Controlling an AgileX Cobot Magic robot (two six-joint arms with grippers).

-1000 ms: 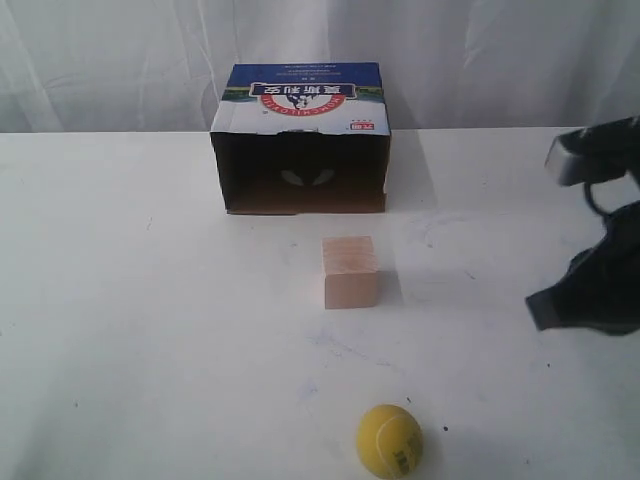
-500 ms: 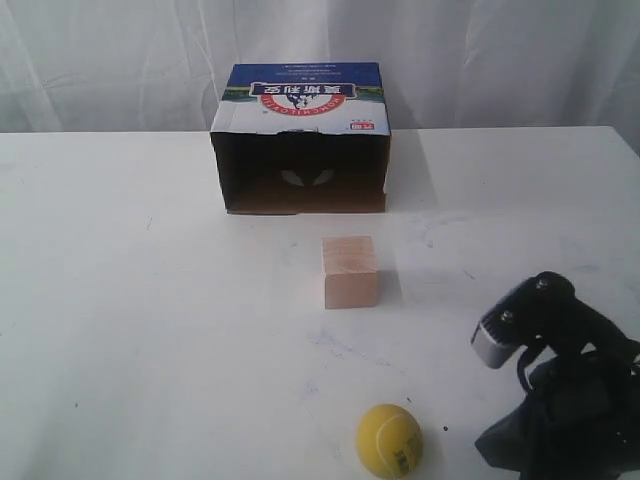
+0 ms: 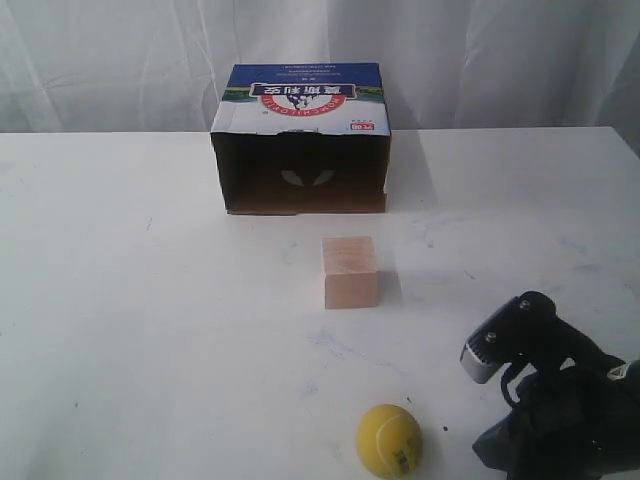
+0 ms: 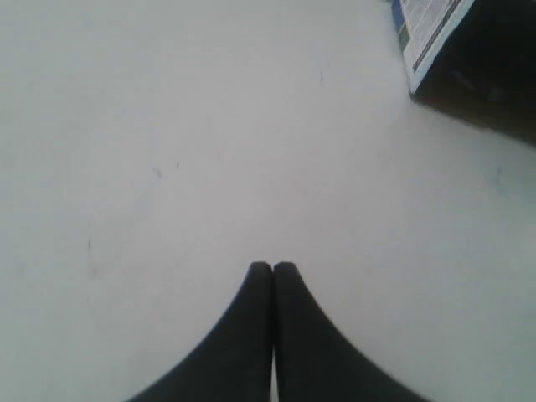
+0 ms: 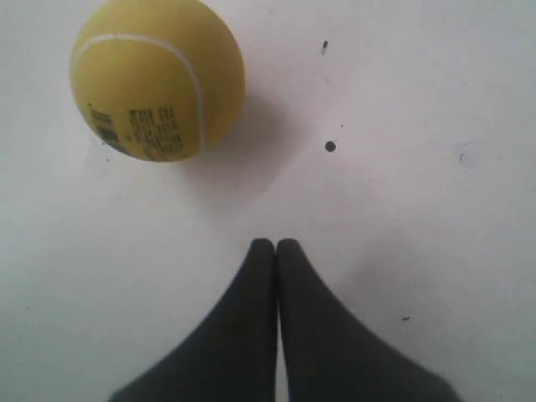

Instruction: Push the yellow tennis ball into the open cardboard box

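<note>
The yellow tennis ball (image 3: 390,440) lies near the table's front edge, its printed label patch facing the camera; the right wrist view shows the ball (image 5: 157,78) too. My right gripper (image 3: 492,445) rests low at the front right, a short gap right of the ball, and the right wrist view shows this gripper (image 5: 275,244) shut and empty. The open cardboard box (image 3: 301,138) stands at the back centre, its dark opening towards the ball. My left gripper (image 4: 272,267) is shut over bare table, with a corner of the box (image 4: 435,33) in its view.
A pale wooden cube (image 3: 350,271) stands on the white table (image 3: 130,330) between the ball and the box's opening, slightly left of the ball's line. White curtains hang behind the table.
The right arm came down from the right edge to the front right of the table, then edged a little left towards the ball. Ball, cube and box stayed put.
</note>
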